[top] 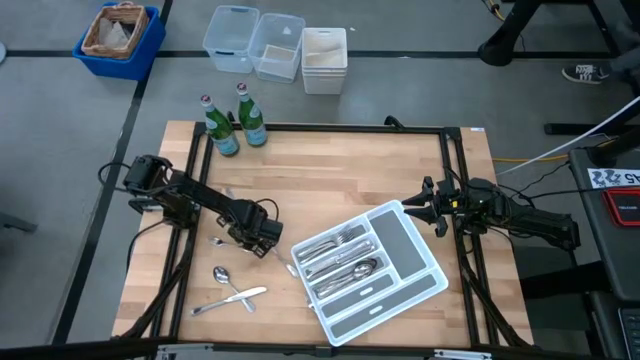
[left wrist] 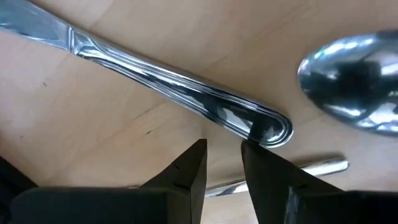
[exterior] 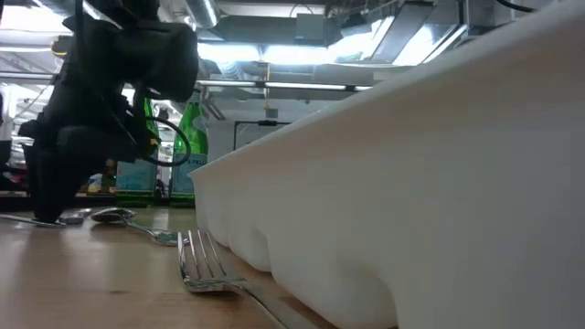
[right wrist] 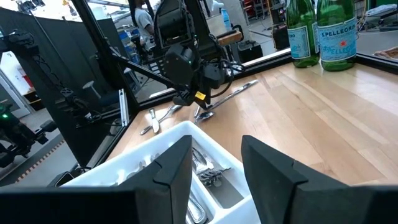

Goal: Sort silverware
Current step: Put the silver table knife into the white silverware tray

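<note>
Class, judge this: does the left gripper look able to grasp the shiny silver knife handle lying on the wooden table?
Probably yes: the left gripper sits low with fingers parted just short of the shiny silver knife handle; the bare wooden table between looks unobstructed.

The wooden table (top: 330, 170) carries a white tray (top: 425, 285), two green bottles (top: 235, 125) and loose silverware (top: 232, 292).

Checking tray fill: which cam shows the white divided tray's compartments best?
High view: the white divided tray lies fully in frame, every compartment visible, silverware in the left ones. Right wrist view shows only its far end past the open right claw. Low view shows just its outer wall. Left wrist view: none.
</note>
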`<state>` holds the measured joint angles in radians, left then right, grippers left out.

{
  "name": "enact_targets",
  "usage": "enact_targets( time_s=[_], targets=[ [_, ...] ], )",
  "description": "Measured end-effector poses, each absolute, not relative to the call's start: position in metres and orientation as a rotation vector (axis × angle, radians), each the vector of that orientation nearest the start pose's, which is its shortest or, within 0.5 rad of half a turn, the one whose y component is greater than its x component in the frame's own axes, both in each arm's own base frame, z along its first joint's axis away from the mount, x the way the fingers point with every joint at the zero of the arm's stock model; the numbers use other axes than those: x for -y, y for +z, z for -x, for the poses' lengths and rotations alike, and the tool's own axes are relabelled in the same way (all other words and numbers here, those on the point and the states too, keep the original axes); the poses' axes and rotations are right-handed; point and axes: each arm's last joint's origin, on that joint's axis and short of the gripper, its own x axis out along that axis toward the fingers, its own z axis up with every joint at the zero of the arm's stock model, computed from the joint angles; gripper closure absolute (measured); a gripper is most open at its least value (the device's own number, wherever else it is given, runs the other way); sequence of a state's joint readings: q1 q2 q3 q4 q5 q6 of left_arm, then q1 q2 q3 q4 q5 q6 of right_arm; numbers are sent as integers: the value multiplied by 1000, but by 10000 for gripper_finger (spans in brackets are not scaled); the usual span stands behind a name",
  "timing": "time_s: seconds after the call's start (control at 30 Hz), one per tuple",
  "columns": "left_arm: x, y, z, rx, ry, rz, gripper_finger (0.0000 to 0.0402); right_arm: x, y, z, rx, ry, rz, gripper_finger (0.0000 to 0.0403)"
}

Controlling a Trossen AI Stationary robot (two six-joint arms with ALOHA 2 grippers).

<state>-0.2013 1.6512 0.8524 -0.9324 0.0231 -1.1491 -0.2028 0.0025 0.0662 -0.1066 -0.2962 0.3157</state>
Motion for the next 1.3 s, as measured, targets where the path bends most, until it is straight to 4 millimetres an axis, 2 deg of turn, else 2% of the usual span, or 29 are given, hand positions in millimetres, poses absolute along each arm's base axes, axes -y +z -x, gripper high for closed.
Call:
enact_targets(
  time_s=[1.3],
  targets=[
    [-28, 138, -254, -1366, 963, 1014, 306, 10, 176, -92, -56, 86, -326, 260]
  ],
)
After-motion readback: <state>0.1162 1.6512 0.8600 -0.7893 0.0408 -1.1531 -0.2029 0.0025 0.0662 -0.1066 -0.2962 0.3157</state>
